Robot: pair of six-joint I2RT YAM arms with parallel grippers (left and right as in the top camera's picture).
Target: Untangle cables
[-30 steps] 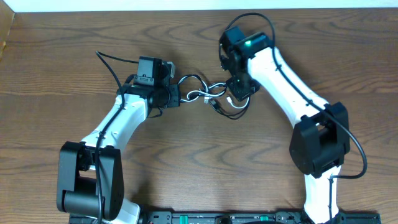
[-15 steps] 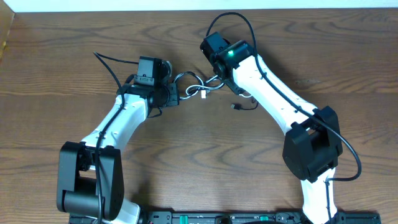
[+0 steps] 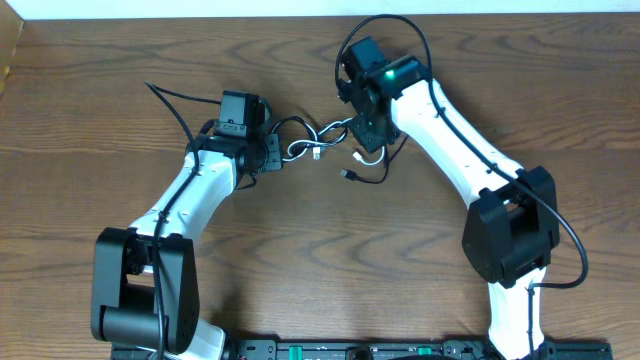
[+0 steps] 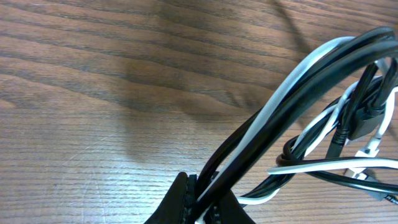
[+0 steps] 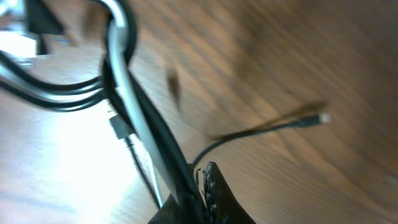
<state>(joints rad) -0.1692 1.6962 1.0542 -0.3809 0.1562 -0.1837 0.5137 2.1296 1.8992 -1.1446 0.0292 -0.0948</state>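
The cables [image 3: 318,141], one white and the others black, hang in a tangle between my two grippers over the middle of the table. My left gripper [image 3: 268,152] is shut on the left end of the bundle; in the left wrist view the black and white strands [image 4: 292,93] run up from its closed jaws [image 4: 205,202]. My right gripper [image 3: 368,135] is shut on the right end; its wrist view shows black and white strands [image 5: 134,118] pinched in the jaws [image 5: 199,193]. A loose black end with a small plug [image 3: 350,174] trails below; it also shows in the right wrist view [image 5: 323,117].
The brown wooden table [image 3: 300,260] lies under everything. Thick black robot cables [image 3: 170,100] arch over the right arm [image 3: 400,25] and trail left of the left arm. A pale object sits at the far left edge [image 3: 8,50].
My right gripper swung left toward the left gripper, then back right and slightly down, carrying its cable end. The tangle shifted with it; the loose plug end moved left. The left gripper moved slightly left.
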